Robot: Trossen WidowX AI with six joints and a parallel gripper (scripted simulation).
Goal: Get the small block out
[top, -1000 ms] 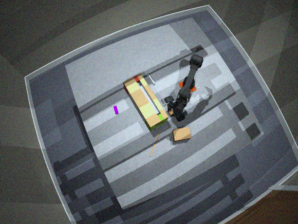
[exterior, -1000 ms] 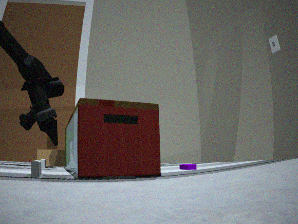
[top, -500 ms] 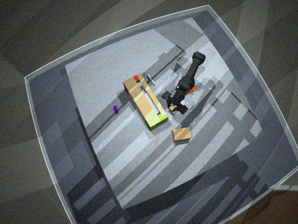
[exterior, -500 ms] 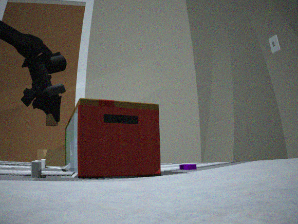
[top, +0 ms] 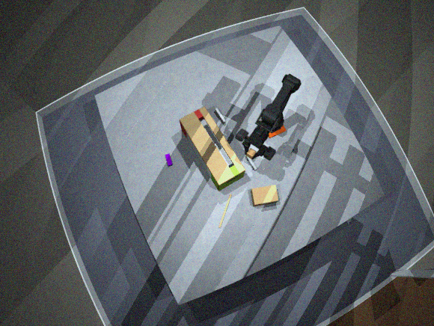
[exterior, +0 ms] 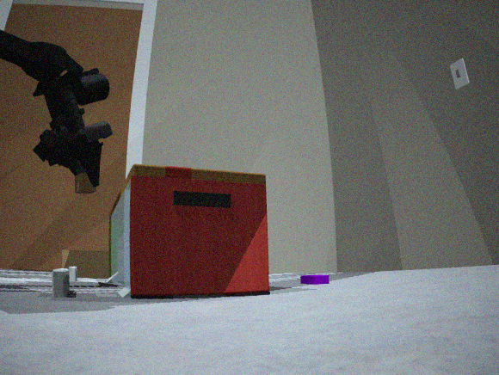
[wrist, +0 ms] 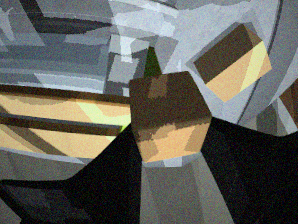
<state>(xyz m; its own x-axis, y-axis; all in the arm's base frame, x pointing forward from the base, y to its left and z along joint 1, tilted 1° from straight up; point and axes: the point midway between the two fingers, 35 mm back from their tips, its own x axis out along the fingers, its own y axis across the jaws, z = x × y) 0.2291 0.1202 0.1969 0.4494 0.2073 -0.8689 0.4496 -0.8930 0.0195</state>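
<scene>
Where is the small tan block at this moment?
The small tan block hangs in the black gripper, in the air at the exterior view's left, beside the red-ended box near its top edge.
</scene>
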